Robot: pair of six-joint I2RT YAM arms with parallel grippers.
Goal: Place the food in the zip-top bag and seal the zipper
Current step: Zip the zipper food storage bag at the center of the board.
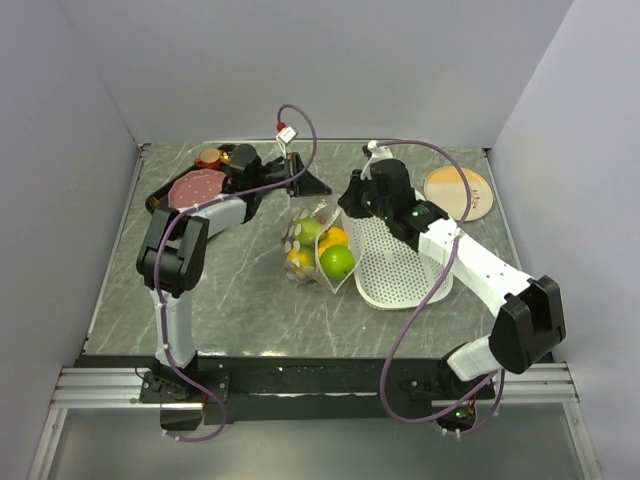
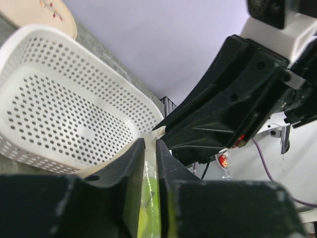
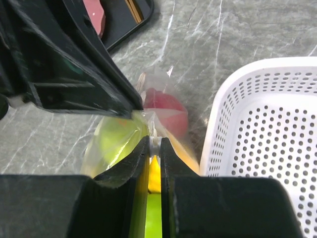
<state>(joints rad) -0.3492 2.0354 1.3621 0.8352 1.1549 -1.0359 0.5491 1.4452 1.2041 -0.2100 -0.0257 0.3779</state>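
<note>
The zip-top bag stands at the table's middle, holding green apples, an orange citrus and a yellow one. A red apple shows through the film in the right wrist view. My right gripper is shut on the white zipper at the bag's top, reaching in from the right. My left gripper comes from the left. Its jaws stand a narrow gap apart around the bag's film; whether they press it is unclear. The two grippers nearly meet.
A white perforated basket lies right of the bag, close to it. A round plate sits at the back right. At the back left a black tray holds a pink plate, with a small brown piece behind.
</note>
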